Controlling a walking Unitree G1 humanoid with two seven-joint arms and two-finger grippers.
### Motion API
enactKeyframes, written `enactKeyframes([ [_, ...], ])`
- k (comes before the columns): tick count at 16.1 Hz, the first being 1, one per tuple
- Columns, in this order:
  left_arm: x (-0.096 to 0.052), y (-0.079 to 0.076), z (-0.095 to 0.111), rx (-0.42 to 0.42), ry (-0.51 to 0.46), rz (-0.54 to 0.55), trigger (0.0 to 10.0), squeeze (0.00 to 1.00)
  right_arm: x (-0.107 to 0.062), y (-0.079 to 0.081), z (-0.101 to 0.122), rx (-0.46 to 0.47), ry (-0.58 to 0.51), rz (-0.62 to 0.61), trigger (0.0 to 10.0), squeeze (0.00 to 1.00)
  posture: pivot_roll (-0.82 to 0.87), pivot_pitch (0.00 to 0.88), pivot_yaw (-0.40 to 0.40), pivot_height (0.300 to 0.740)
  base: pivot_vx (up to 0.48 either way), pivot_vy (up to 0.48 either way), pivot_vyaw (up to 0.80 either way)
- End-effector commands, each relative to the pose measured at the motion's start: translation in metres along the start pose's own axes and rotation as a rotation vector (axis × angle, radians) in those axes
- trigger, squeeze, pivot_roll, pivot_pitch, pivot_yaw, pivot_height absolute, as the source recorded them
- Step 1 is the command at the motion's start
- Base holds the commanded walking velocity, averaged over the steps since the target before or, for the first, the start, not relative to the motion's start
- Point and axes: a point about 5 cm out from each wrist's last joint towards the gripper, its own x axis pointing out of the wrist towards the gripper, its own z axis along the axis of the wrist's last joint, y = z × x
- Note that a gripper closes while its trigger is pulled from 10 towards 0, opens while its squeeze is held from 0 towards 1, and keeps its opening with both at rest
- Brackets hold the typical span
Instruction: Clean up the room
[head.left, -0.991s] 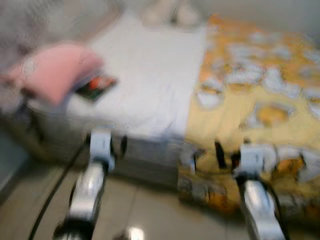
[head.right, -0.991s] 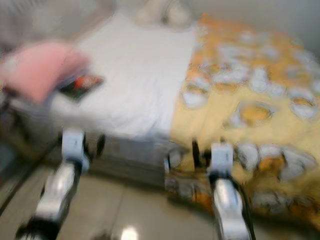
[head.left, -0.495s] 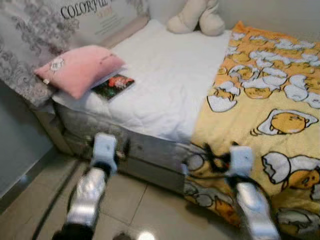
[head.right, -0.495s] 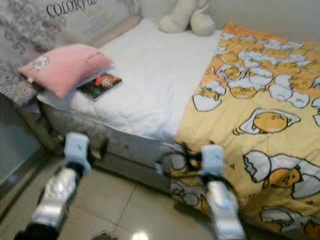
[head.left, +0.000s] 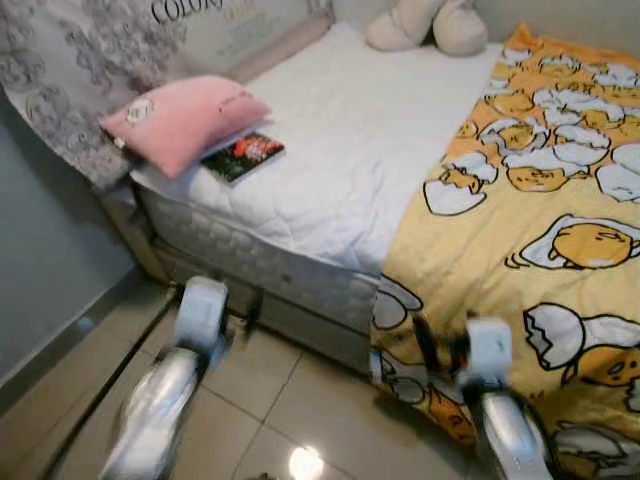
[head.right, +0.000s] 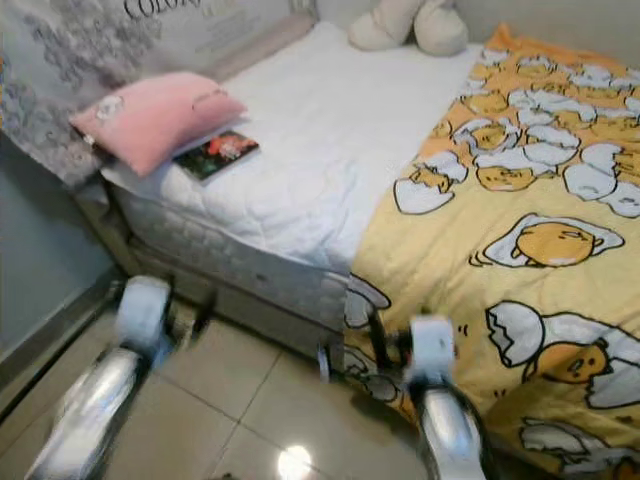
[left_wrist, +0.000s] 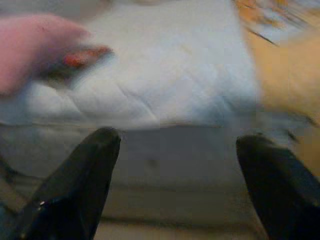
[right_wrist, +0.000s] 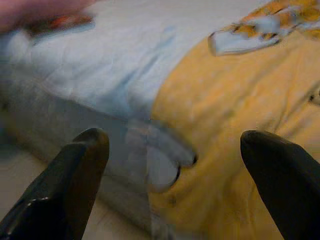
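A bed with a white mattress (head.left: 350, 150) stands in front of me. On its left end lie a pink pillow (head.left: 185, 118) and a dark book (head.left: 243, 157) with a red cover picture, partly tucked under the pillow. A yellow blanket (head.left: 540, 230) printed with egg figures covers the right half and hangs over the near side. A cream plush toy (head.left: 428, 25) sits at the far end. My left gripper (left_wrist: 177, 140) is open, low before the mattress side. My right gripper (right_wrist: 175, 137) is open, facing the blanket's hanging edge. Neither holds anything.
A patterned grey headboard panel (head.left: 70, 60) with lettering rises at the left behind the pillow. A grey wall (head.left: 40, 250) runs along the left. Glossy beige floor tiles (head.left: 300, 430) lie between me and the bed.
The picture went from heavily blurred to fairly sharp and the whole scene shifted slightly right, so the camera moved. Both arms stay low in front, fingers still apart.
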Motion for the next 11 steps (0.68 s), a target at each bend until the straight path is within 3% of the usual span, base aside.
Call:
enactKeyframes([
  [1,-0.001,-0.001,0.0,-0.044,0.008,-0.001,10.0,0.0,-0.003,0.006,-0.002,-0.013,0.006,0.049,10.0,0.0,0.04,0.0,0.028,0.74,0.0,0.0,0.0],
  [2,0.007,-0.001,0.0,-0.12,0.014,0.066,10.0,0.0,-0.005,0.004,-0.004,-0.011,0.014,0.04,10.0,0.0,0.04,0.0,0.031,0.74,0.0,0.0,0.0],
  [3,0.012,-0.001,0.002,-0.117,0.013,0.098,10.0,0.0,-0.005,0.003,-0.003,-0.001,0.012,0.027,10.0,0.0,0.03,0.0,0.03,0.74,0.0,0.0,0.0],
  [4,0.028,-0.004,0.006,-0.099,0.046,0.182,10.0,0.0,0.002,0.004,0.0,0.024,0.001,0.005,10.0,0.0,0.02,0.0,0.03,0.74,0.0,0.0,0.0],
  [6,0.029,-0.006,0.015,-0.096,0.013,0.159,10.0,0.0,0.005,0.011,0.004,0.029,-0.006,0.039,10.0,0.0,0.03,0.0,0.027,0.74,0.0,0.0,0.0],
  [11,0.034,-0.002,0.02,-0.094,0.015,0.205,10.0,0.0,0.011,0.002,0.006,0.059,-0.001,0.038,10.0,0.0,0.03,0.0,0.022,0.74,0.0,0.0,0.0],
])
